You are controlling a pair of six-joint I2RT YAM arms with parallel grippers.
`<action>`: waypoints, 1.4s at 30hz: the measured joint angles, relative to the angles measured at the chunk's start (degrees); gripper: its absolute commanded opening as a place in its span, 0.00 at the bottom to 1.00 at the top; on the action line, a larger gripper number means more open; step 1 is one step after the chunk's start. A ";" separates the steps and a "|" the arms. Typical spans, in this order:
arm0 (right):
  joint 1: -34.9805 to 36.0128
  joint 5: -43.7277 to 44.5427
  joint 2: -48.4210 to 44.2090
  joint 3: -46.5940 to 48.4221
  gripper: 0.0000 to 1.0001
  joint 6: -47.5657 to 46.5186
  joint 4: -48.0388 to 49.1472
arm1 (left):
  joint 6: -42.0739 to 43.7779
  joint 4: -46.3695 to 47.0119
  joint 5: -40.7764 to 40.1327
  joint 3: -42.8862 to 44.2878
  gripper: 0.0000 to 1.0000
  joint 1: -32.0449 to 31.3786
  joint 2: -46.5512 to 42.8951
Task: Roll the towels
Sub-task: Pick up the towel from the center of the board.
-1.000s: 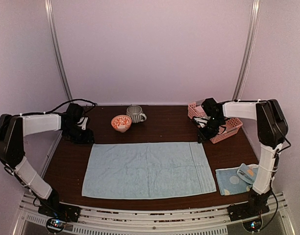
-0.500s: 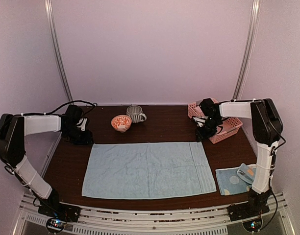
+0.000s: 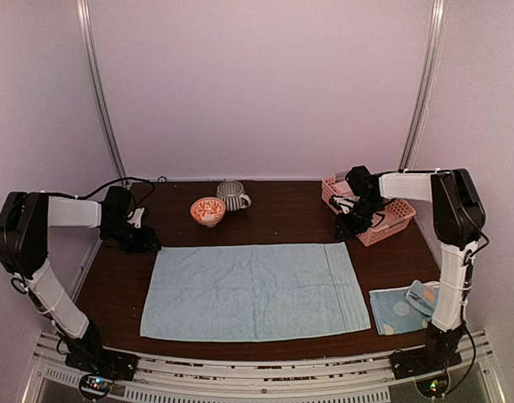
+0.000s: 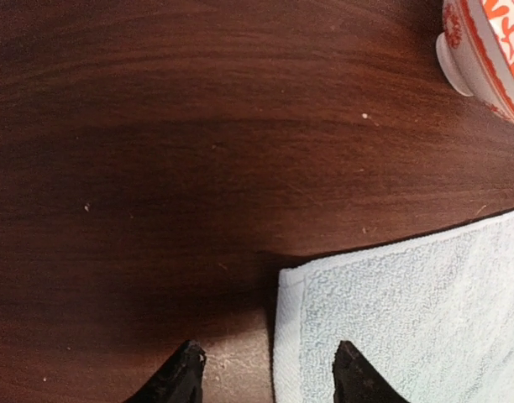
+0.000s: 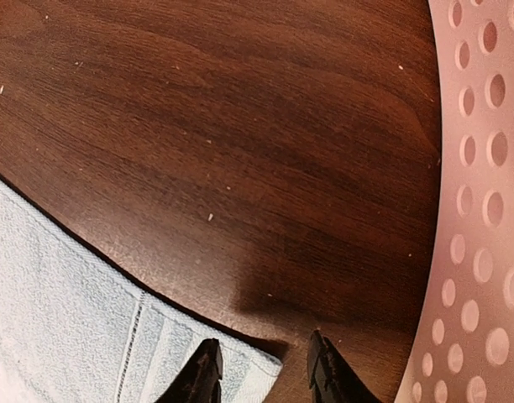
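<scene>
Left of the overhead view, the left gripper (image 3: 144,244) has its fingers spread, straddling the upper-left corner of the flat light blue terry towel (image 3: 253,290). Over on the right, the right gripper (image 3: 344,233) is partly spread, the towel's upper-right corner between its fingertips, near the pink perforated plastic basket (image 3: 395,220).
</scene>
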 measured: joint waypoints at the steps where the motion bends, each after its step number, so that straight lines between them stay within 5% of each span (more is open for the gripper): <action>1: -0.02 -0.04 -0.13 -0.07 0.36 -0.07 -0.02 | 0.07 0.28 0.52 0.00 0.50 0.42 0.70; 16: 1.51 -1.25 -15.56 -9.92 0.36 -4.00 1.22 | 1.51 5.95 11.67 2.38 0.29 2.47 8.48; 24: 1.53 -1.27 -17.11 -11.58 0.36 -4.59 1.55 | 1.92 7.58 14.40 3.69 0.00 2.58 11.10; 42: 1.66 -3.78 -12.66 -9.86 0.30 -2.45 3.61 | 2.58 0.50 -0.74 0.15 0.00 7.69 3.78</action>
